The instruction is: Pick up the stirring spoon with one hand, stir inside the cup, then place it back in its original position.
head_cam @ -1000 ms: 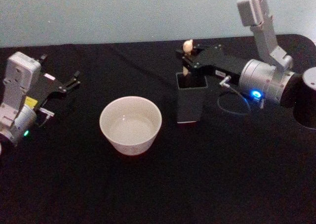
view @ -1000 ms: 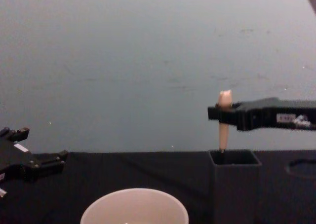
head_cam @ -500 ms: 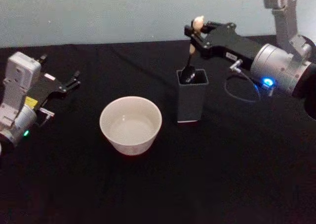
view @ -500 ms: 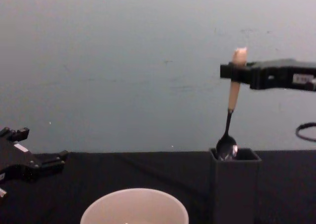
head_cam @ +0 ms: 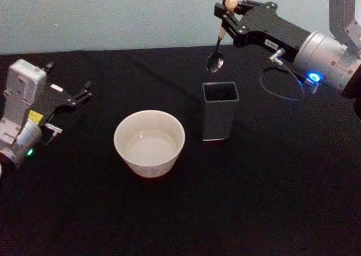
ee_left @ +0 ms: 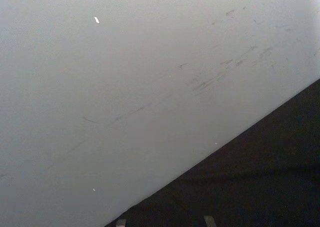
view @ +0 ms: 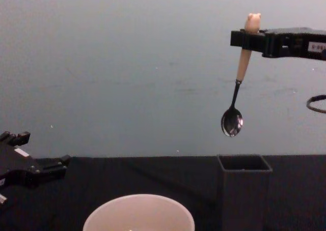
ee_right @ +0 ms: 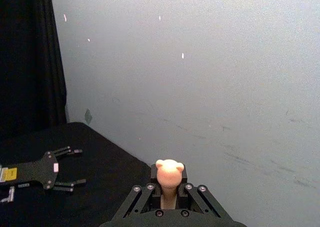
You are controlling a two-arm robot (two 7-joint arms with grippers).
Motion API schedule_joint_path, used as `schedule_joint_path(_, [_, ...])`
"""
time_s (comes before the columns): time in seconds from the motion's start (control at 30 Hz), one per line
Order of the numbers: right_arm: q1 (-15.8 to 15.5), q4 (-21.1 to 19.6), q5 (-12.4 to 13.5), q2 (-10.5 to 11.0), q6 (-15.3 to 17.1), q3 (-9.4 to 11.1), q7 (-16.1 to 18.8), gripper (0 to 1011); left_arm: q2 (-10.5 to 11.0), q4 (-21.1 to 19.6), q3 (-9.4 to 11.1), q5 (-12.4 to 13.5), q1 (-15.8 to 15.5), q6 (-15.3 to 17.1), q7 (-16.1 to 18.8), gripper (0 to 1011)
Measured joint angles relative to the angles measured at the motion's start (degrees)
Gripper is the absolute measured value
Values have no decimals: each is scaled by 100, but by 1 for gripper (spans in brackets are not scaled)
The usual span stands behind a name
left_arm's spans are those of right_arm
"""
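My right gripper [head_cam: 228, 10] is shut on the beige handle of the stirring spoon [head_cam: 216, 56], just under its bear head. The spoon [view: 233, 120] hangs straight down in the air, its shiny bowl a little above the square mouth of the dark grey holder [view: 244, 190]. The holder [head_cam: 220, 118] stands right of the pale round cup [head_cam: 148, 164], which sits mid-table. The cup's rim [view: 138, 196] shows low in the chest view. The right wrist view shows the bear head [ee_right: 169, 171] between the right gripper's fingers [ee_right: 192, 199]. My left gripper [head_cam: 83, 92] rests open at the table's left.
A black cloth [head_cam: 254, 199] covers the table, with a pale wall close behind it. A black cable loop [head_cam: 279, 89] hangs under the right arm, behind and to the right of the holder. The left gripper [ee_right: 62, 168] lies far off in the right wrist view.
The right gripper has risen with the spoon, drawing it up out of the holder until its bowl hangs above the mouth. The left arm has stayed still.
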Motion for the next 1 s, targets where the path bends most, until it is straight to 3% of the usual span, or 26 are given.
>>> schedule_joint_path(0.27, [83,53,-20,1,-85,-108,74,173,0,-1,0,0,0,0,0,1001])
schedule_joint_path(0.4, [158,225,-206,-188,-219,-389,99,173,0,0,0,0,0,0,0,1001])
schedule_joint_path(0.57, [150,274,-324,-317,-349,-565,172,173,0,0,0,0,0,0,0,1001])
schedule_joint_path(1.0, [-15,312,-403,-450,-780,-766,459,173,0,0,0,0,0,0,0,1001])
